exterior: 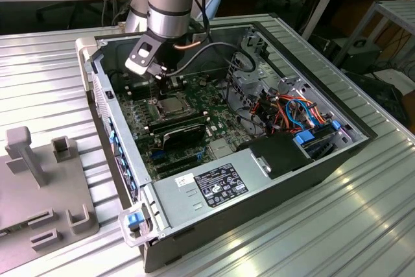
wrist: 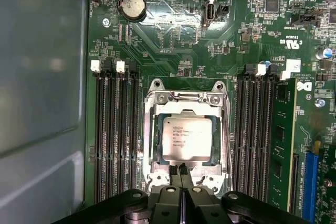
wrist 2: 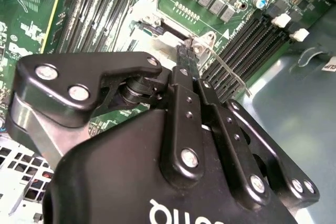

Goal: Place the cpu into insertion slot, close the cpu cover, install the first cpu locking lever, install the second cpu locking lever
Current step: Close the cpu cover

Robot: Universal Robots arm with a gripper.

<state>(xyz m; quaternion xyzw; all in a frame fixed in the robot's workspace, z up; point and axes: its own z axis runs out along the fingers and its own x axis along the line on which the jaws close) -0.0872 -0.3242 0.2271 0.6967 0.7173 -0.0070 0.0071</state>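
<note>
Sitting in socket: cpu point(wrist: 187, 138), cpu cover point(wrist: 185, 98) lowered around it | gripper point(wrist: 181, 171) — jaws pressed together, holding nothing | tips at cover's edge — cpu just beyond them

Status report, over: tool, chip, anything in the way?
Tool shut, tips at cover edge. Chip seated, cover down over it. Wire lever sticks out beside tool.
</note>
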